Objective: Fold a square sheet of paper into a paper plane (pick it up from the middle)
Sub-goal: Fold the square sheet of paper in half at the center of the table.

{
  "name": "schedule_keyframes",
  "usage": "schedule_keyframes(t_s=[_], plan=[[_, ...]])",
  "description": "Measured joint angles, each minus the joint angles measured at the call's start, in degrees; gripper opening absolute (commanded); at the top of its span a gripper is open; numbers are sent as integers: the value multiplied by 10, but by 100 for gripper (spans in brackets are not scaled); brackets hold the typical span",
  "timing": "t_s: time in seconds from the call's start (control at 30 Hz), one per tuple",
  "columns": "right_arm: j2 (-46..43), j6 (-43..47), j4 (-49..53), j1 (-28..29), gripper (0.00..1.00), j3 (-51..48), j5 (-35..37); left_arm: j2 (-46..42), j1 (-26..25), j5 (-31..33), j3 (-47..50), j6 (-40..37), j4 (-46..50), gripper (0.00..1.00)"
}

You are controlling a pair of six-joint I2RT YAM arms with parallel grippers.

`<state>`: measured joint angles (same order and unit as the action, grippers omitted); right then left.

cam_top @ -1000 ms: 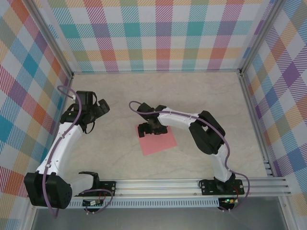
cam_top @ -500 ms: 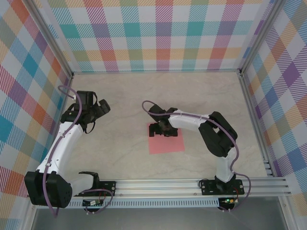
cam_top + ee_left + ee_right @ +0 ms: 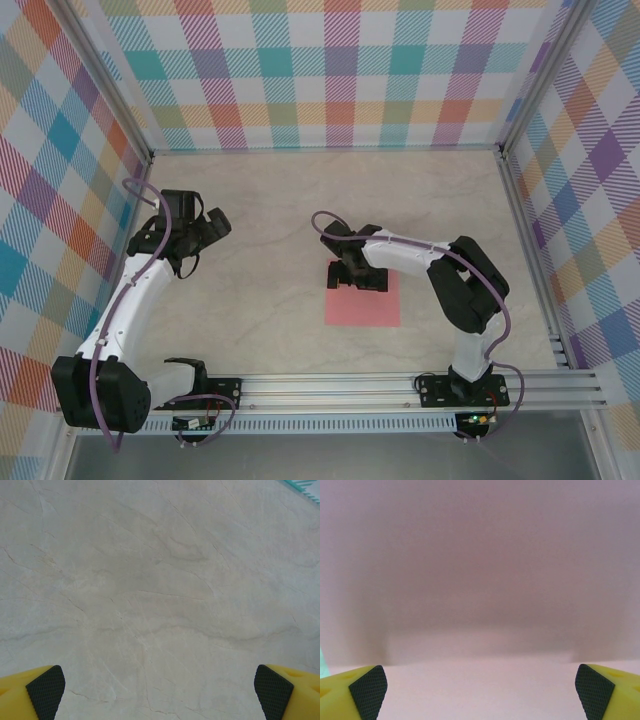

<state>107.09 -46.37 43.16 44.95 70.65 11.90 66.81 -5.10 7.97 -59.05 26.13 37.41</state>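
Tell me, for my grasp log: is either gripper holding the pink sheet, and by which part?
Nothing is held. The right gripper stands open over the far edge of the square sheet of paper; the left gripper is open above bare table.

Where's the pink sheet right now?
Top view: the square sheet of paper lies flat on the table, right of centre, its far edge beneath the open right pincer.

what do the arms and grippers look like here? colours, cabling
The left arm and right arm have white curved links, black joint housings and black bases. A purple cable runs along each. The left gripper and right gripper have yellow fingers with black cross-hatched pads.
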Motion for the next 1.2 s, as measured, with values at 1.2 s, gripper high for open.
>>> schedule_keyframes(t_s=[1.2], plan=[[12, 5, -2, -34, 93, -22, -49, 9, 0, 0, 1, 0, 0, 100]])
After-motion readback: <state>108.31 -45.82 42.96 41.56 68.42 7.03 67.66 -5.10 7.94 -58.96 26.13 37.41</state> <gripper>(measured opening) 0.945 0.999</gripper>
